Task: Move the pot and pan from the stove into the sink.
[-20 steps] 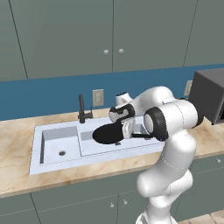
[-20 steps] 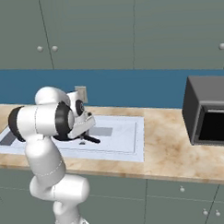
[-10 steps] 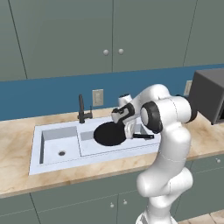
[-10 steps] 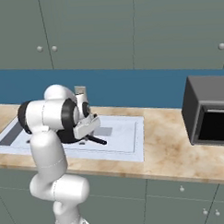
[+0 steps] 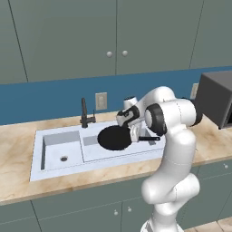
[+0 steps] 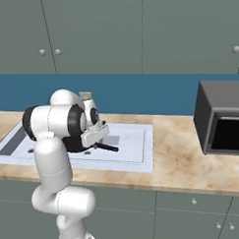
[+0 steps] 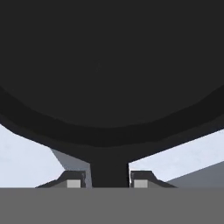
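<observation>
Hand (image 7: 109, 177) reaches low over the white rectangular sink (image 5: 54, 136), arm folded forward. Fingers sit narrowly apart either side of the handle of the flat round black frying pan (image 5: 114, 137); contact cannot be told. Pan lies in the sink's right basin, sink set in the beige tabletop (image 5: 13, 149).

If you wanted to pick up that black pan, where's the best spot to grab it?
By its handle. The pan is wide, flat and shallow, too broad to pinch, but the long thin handle sticks out sideways over the sink. Come down over the handle close to the pan, as the hand view shows: one of the fingers on each side.
</observation>
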You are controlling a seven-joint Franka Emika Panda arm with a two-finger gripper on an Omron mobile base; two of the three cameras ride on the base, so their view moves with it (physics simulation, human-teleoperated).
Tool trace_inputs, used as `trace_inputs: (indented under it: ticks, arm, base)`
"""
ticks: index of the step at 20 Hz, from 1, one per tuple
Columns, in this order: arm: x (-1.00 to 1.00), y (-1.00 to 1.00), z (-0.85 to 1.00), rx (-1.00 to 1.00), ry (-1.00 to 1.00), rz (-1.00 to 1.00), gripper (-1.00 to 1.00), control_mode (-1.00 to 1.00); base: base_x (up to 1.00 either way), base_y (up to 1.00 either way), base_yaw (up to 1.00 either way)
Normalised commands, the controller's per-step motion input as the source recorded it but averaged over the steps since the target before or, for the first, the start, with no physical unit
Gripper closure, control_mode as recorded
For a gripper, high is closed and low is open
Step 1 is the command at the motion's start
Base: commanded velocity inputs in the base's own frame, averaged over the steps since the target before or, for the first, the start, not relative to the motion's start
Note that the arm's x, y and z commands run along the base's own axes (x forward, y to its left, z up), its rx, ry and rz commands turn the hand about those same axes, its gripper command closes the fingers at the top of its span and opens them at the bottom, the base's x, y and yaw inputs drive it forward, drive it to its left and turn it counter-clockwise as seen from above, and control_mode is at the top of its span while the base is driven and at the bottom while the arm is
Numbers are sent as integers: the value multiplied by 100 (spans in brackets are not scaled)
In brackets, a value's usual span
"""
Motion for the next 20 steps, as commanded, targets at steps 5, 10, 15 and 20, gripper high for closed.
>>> trace_inputs:
  ticks: [5,10,15,20]
  arm:
    - [-3,8,26,1,-1,-3,-100,-100]
    - [-36,0,52,7,-4,-3,-100,-100]
    - [-75,-12,50,9,-8,0,-100,-100]
    - [-98,-34,37,12,-17,0,-100,-100]
  base:
    - [0,0,0]
    - [0,0,0]
    - [0,0,0]
    - [0,0,0]
